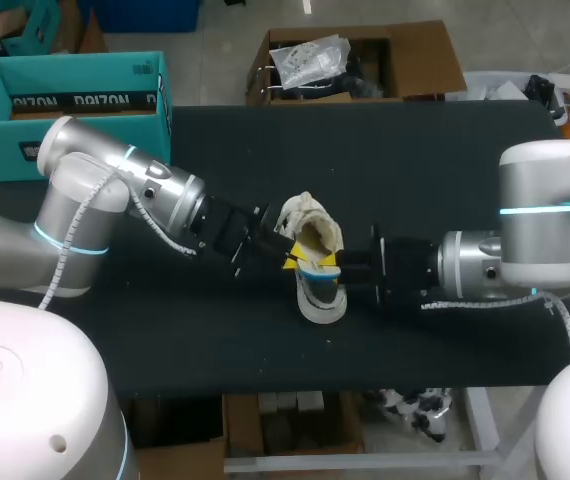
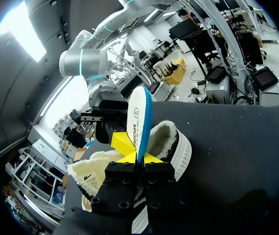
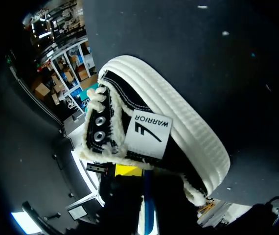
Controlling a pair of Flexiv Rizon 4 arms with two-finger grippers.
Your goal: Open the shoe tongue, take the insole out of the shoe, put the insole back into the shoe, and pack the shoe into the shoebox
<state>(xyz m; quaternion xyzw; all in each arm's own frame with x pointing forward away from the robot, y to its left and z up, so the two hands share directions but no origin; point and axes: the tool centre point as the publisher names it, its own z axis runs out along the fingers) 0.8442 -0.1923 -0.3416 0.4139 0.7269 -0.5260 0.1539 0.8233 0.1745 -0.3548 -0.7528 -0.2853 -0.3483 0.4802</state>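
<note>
1. Black matte table top [image 1: 165, 330]. An open teal cardboard shoebox [image 1: 0, 140] sat at its far-left corner, well apart from the shoe.
2. The black shoe with cream fleece lining and white ribbed rubber sole [image 1: 310, 220] lay mid-table between the two arms.
3. Left gripper [image 2: 138, 157] – yellow tips nearly together, pinching the thin white insole with a blue edge [image 2: 138, 112]. The insole stood upright on edge, its lower end at the shoe's mouth.
4. Right gripper [image 1: 337, 264] sat at the shoe's opposite side, close to the insole – its jaws were nearly closed.
5. The left wrist view showed the pinch and the upright insole. The right wrist view showed the shoe's outer side: black panel, white label, two metal eyelets. The head view placed the shoebox.
</note>
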